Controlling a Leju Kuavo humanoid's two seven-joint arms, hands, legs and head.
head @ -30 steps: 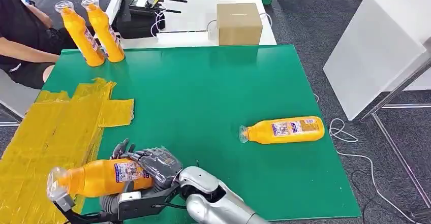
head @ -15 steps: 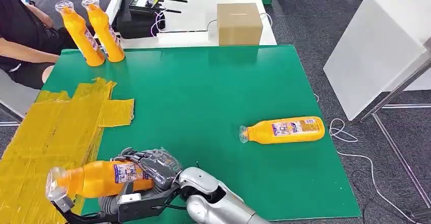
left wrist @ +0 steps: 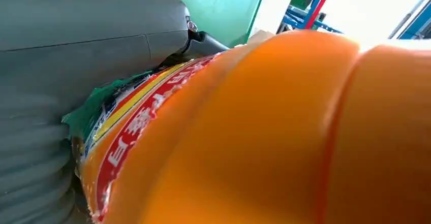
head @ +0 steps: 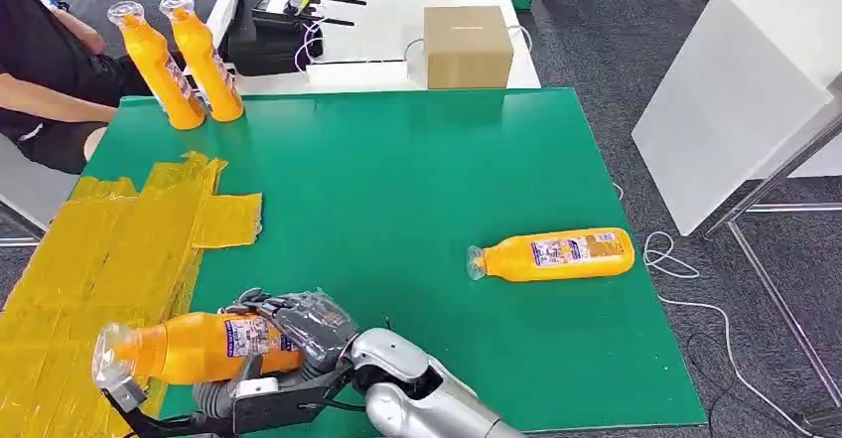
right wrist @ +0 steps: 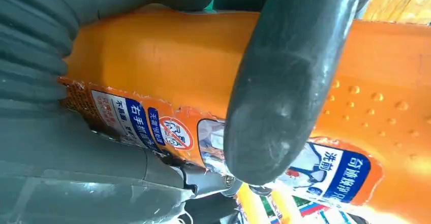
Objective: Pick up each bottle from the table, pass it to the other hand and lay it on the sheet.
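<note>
An orange bottle (head: 189,349) hangs on its side over the near left edge of the green table (head: 397,180), its clear cap pointing left. My right hand (head: 313,324) grips its base end; its thumb (right wrist: 284,82) lies across the labelled body (right wrist: 152,66). My left hand (head: 243,393) cups the bottle from beneath, and the bottle (left wrist: 279,132) presses against that hand (left wrist: 76,56). The yellow sheet (head: 99,249) lies just left of the bottle. Another orange bottle (head: 556,254) lies on the table's right side. Two more (head: 159,66) (head: 204,56) stand at the far left corner.
A cardboard box (head: 467,46) and a black device (head: 268,36) sit on the white table behind. A person (head: 40,71) sits at the far left. A white table (head: 735,90) and floor cables (head: 675,259) are to the right.
The dark fingers that stood spread above the held bottle have curled down over it. The bottle has barely shifted.
</note>
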